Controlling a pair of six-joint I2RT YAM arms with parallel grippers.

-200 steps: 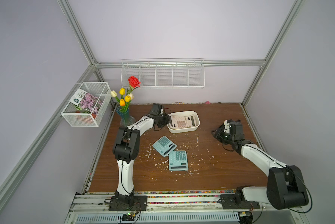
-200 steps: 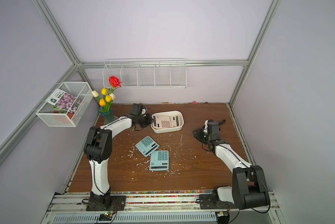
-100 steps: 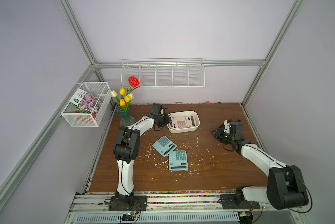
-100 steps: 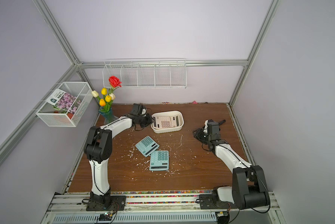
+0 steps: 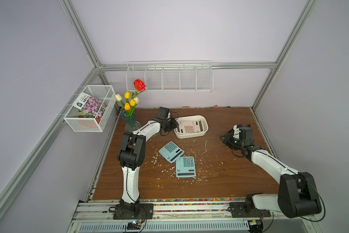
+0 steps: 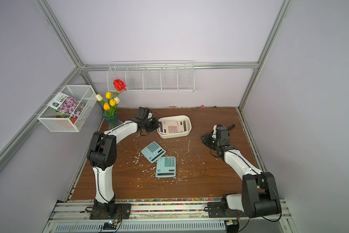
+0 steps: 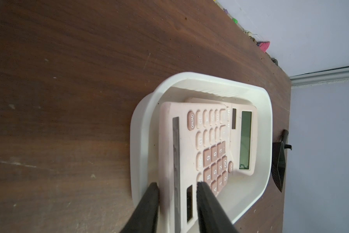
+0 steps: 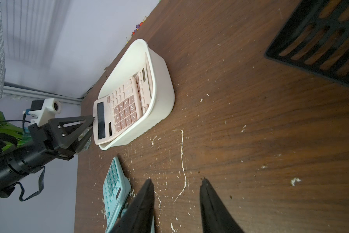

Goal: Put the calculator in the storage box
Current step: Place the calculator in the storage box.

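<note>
Pink calculator (image 5: 186,126) lies tilted in the white storage box (image 5: 191,135), far centre of the brown surface (image 5: 220,177). Its display end is propped over the box's left rim, atop a second pink calculator (image 7: 244,137). My left tool (image 7: 177,186) straddles that raised end, jaws parted. My right tool (image 8: 176,181), well to the right, stands open and empty.

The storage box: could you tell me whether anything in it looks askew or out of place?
Yes. The top pink calculator lies tilted on a second pink calculator in the storage box, its display end riding up over the rim at the left gripper, whose jaws stand parted around it. Also, white scraps litter the table.
</note>
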